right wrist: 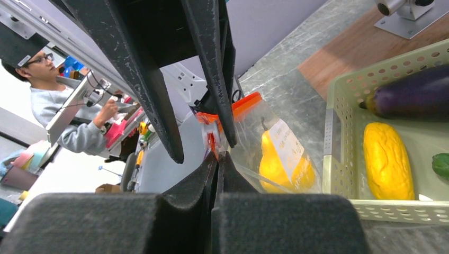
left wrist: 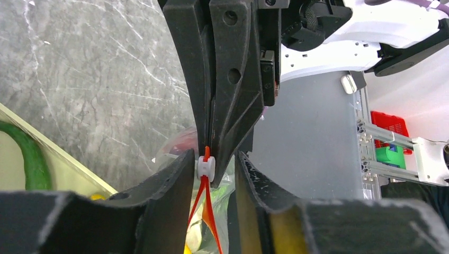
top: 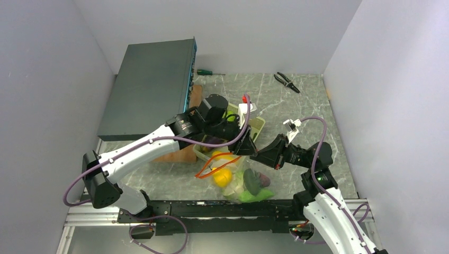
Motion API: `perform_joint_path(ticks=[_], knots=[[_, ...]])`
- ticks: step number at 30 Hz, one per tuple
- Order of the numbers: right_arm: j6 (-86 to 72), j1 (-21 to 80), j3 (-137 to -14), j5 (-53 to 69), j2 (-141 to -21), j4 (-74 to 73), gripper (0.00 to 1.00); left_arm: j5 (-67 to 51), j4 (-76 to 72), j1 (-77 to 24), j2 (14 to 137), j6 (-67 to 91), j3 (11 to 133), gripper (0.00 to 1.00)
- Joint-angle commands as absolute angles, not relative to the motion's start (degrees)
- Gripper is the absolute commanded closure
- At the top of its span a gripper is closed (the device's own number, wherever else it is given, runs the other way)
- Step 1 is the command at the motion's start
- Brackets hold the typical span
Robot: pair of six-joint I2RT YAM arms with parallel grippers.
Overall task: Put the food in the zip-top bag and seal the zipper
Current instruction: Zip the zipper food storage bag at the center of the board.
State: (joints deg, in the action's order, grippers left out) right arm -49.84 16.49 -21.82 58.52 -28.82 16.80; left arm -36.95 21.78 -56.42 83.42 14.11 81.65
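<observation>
The zip-top bag [top: 241, 170] lies on the grey table [top: 302, 116] near its front edge, just beside the pale green tray [top: 260, 123]. One corner of its mouth is held up between the two grippers. Inside the bag are the orange-yellow round piece [top: 222, 177], the dark purple piece [top: 254, 180], the white cauliflower [top: 235, 189] and the bright green piece [top: 258, 194].

The right gripper [right wrist: 217, 156] is fully closed. Its fingers pinch the end of the zipper [right wrist: 246, 103], directly next to the white slider tab [left wrist: 205, 168].

The left gripper [left wrist: 214, 156] is partly open. Its two fingers stand on both sides of the slider tab. One finger seems to touch the tab and the other is a little apart, so the tab is not clamped.

Under the tab the two red-orange strands go apart, so the mouth is not sealed there. In the top view the strip makes an open loop over the orange-yellow round piece.

In the tray lie a purple eggplant [right wrist: 407, 98] and a long yellow toy [right wrist: 389, 161].
</observation>
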Motion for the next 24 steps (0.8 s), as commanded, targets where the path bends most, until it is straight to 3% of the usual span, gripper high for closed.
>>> perform_joint_path(ticks=[1, 4, 10, 24], knots=[[-48.63, 16.77, -24.97, 57.57, -28.56, 18.39, 1.00, -39.56, 20.46, -56.25, 82.45, 14.28, 81.96, 0.67], [-48.52, 16.81, -25.08, 57.47, -28.65, 18.28, 1.00, -39.26, 21.32, -56.25, 82.62, 14.06, 82.26, 0.81], [-48.08, 16.77, -25.25, 57.35, -28.56, 17.45, 1.00, -37.74, 21.93, -56.25, 82.20, 14.00, 81.68, 0.92], [-48.36, 16.91, -26.16, 52.84, -28.32, 15.14, 1.00, -34.83, 21.74, -56.25, 80.06, 14.77, 79.14, 0.96]])
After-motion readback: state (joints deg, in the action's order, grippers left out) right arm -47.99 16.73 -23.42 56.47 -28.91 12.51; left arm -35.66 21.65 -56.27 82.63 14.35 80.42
